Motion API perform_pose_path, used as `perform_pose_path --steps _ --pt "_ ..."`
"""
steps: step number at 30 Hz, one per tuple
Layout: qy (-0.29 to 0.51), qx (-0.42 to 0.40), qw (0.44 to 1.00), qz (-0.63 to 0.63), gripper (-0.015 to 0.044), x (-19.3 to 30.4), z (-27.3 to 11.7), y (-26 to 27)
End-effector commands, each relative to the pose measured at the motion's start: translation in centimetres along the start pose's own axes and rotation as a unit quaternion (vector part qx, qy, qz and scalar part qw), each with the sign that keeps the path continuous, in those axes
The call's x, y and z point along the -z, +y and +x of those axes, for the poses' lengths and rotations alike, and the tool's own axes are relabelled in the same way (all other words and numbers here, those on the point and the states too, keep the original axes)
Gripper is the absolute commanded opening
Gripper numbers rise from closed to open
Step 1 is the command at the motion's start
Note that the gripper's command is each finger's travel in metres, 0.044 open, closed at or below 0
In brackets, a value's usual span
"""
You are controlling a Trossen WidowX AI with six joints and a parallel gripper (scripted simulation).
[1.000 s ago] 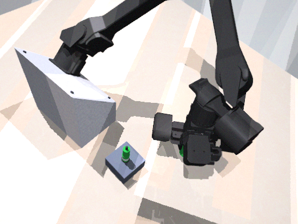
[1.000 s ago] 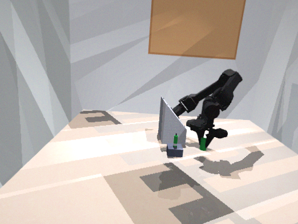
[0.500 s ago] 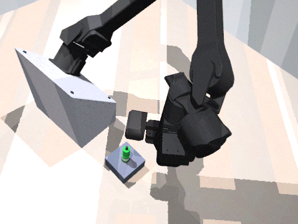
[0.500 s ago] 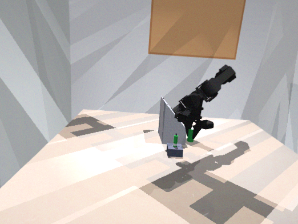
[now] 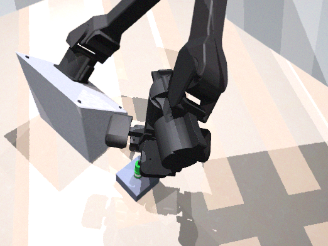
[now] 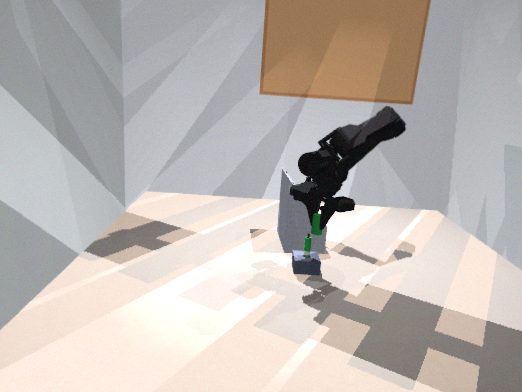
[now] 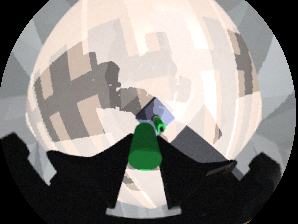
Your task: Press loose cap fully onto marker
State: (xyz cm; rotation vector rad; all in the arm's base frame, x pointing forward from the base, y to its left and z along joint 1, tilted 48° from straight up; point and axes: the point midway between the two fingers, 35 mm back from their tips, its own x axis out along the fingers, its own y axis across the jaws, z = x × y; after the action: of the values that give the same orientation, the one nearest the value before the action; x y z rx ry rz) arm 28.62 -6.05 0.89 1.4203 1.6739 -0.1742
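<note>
The gripper (image 6: pixel 318 223) (image 7: pixel 145 141) is shut on the green cap (image 6: pixel 316 227) (image 7: pixel 145 154) and holds it upright in the air. The green marker (image 5: pixel 137 169) (image 6: pixel 307 245) (image 7: pixel 159 124) stands in the blue-grey holder block (image 5: pixel 126 178) (image 6: pixel 306 265) (image 7: pixel 167 113), dark tip up. In the exterior view the cap is higher than the marker's tip and a little to its right, with a gap between them. In the top view the gripper's dark body hides the cap and the marker's right edge.
The grey wedge-shaped arm base (image 5: pixel 60 110) (image 6: pixel 291 220) stands close behind the holder block, and the folded arm reaches over from it. An orange panel (image 6: pixel 345 50) is on the back wall. Shadows of the arm fall across the table.
</note>
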Motion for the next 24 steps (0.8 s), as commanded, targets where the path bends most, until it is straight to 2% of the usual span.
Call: perform_pose_path --steps 1,8,24 --pt "0.005 0.0 1.0 0.001 0.0 0.1 -0.5 -1.9" --pt "0.009 -0.002 1.0 0.0 0.0 0.2 -0.7 -3.1" --pt "0.008 -0.002 1.0 0.0 0.0 0.2 1.2 -3.0"
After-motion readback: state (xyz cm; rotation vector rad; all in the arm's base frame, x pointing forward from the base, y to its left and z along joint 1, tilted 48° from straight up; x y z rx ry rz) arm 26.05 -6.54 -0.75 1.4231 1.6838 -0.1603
